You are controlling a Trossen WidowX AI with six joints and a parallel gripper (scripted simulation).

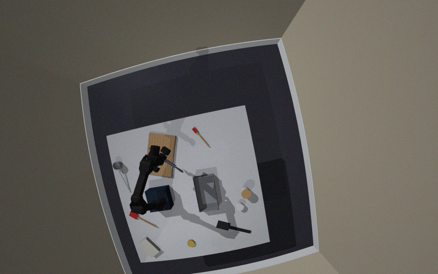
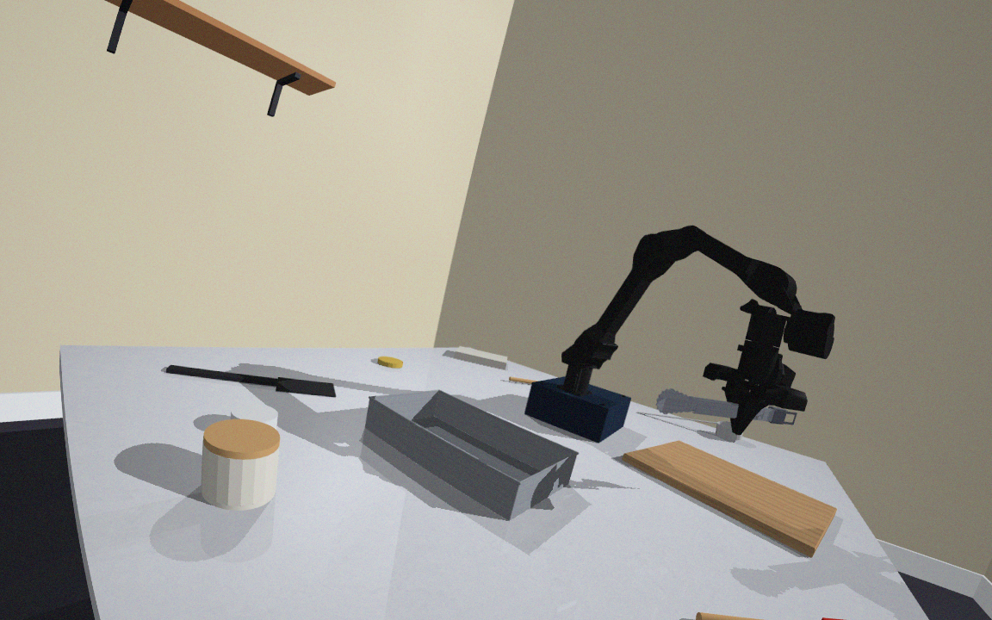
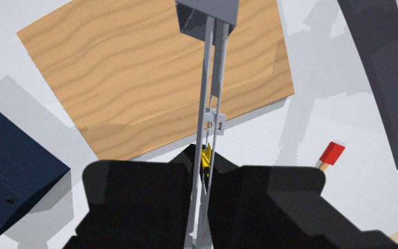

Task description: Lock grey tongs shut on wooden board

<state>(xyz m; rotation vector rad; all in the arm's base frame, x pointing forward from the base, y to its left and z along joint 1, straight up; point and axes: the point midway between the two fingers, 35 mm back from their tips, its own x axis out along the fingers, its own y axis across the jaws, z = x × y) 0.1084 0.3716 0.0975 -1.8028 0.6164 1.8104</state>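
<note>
My gripper (image 2: 739, 425) (image 3: 197, 149) is shut on the grey tongs (image 1: 170, 163) (image 2: 700, 406) (image 3: 220, 66), which hang nearly level above the wooden board (image 1: 162, 139) (image 2: 731, 486) (image 3: 133, 69). The tongs' two arms run close together through the wrist view. In the exterior view the rounded tips point left and the ring end points right, roughly level with each other. In the top view the tips reach past the board's edge, toward the tin. Whether the hinge lock has caught cannot be seen. The grey roasting tin (image 1: 196, 195) (image 2: 437, 462) stands with no tongs across it.
The dark blue arm base (image 1: 166, 197) (image 2: 573, 412) (image 3: 16, 166) stands beside the board. A red-headed brush (image 1: 195, 130) (image 3: 332, 153) lies on the board's other side. A lidded jar (image 1: 246, 193) (image 2: 238, 470) and a black spatula (image 1: 223, 225) (image 2: 306, 387) are beyond the tin.
</note>
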